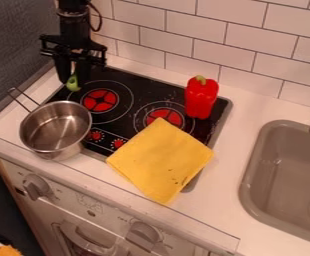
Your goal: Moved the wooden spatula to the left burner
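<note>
Spatula (73,84), green here, is held between the hand's (73,80) fingertips.

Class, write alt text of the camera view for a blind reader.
A black robot gripper hangs by a green object at a stovetop's back left. A metal pan sits at its left edge, a yellow cloth lies over its front, a red pepper stands back right, and a sink is at right.

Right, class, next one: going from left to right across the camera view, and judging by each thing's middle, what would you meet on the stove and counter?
Steel pot → left burner → yellow cloth → red pepper → sink.
</note>
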Robot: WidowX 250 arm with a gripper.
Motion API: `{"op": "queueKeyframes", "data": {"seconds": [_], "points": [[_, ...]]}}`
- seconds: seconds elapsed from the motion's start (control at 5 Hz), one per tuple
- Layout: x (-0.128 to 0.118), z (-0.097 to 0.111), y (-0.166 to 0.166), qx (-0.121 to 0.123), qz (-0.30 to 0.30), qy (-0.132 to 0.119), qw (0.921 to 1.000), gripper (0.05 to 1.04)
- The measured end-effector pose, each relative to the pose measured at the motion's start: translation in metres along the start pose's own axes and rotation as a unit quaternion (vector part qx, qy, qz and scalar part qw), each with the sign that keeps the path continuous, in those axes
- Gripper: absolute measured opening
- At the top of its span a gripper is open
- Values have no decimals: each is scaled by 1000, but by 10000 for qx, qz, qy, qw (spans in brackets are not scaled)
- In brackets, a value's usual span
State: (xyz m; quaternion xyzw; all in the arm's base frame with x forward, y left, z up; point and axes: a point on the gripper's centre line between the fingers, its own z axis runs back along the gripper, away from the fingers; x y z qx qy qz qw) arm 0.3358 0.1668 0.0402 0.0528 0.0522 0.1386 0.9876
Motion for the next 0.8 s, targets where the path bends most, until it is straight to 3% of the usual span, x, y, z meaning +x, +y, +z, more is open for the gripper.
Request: {"op": "queueKeyframes", "data": {"seconds": [0.2,0.4,0.6,0.8], "points": [[0,-4,4,112,-153,79,9998,746],[0,-4,1,196,-279,69,9994,993],[-7,9,-8,181,-417,-202,9988,1009],[-17,37,-15,87,-356,-689,9969,1003]]}}
